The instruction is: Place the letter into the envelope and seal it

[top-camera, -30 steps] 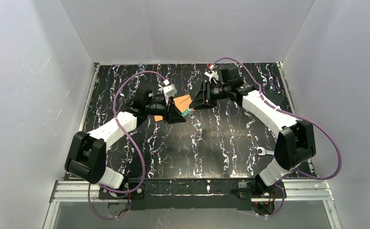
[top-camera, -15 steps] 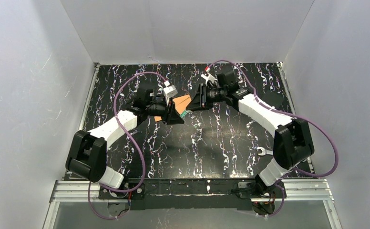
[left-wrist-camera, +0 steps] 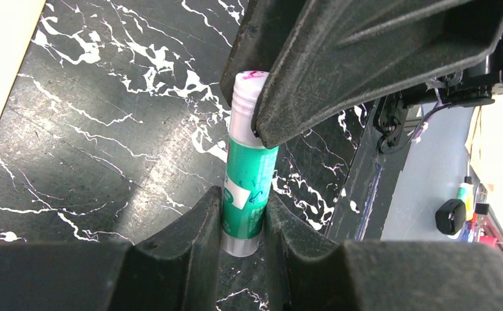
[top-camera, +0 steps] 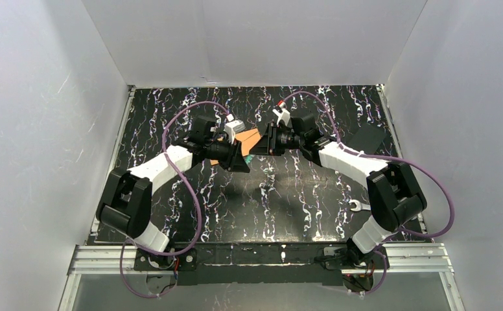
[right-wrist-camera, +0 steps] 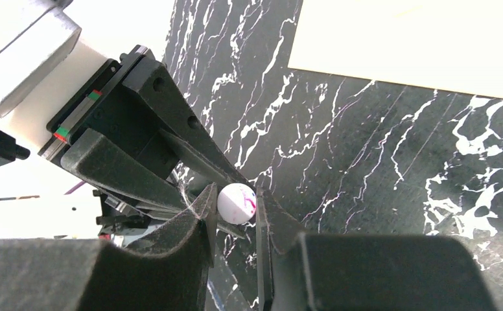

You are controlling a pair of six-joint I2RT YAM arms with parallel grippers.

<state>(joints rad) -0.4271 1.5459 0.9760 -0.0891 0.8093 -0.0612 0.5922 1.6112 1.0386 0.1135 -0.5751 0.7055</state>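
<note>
Two black two-finger grippers meet over the middle of the black, white-veined marble-pattern table [top-camera: 301, 194], both clamped on a single green-bodied glue stick [left-wrist-camera: 249, 175]. The left gripper [left-wrist-camera: 244, 207] is clenched on the lower part of the green tube. The right gripper [right-wrist-camera: 236, 204] is pinched on the stick's white ribbed cap [left-wrist-camera: 244, 97] (there is a pink smear on its round end). The stick is held off the table between them.

The plain orange-brown kraft paper envelope [top-camera: 249, 137] lies flat on the table just behind the two grippers, on the far side from the arm bases. Its near part is hidden under the fingers, and neither gripper touches it.

In both wrist views the edge of a pale cream flat sheet [right-wrist-camera: 417, 39] lies on the table beyond the fingers. Whether it is the envelope washed pale by the light or another paper, I cannot tell.

By count there are two grippers, one glue stick, one envelope and one small silver open-ended wrench [top-camera: 359, 206], which lies on the table beside the right arm's elbow, well apart from the envelope.
</note>
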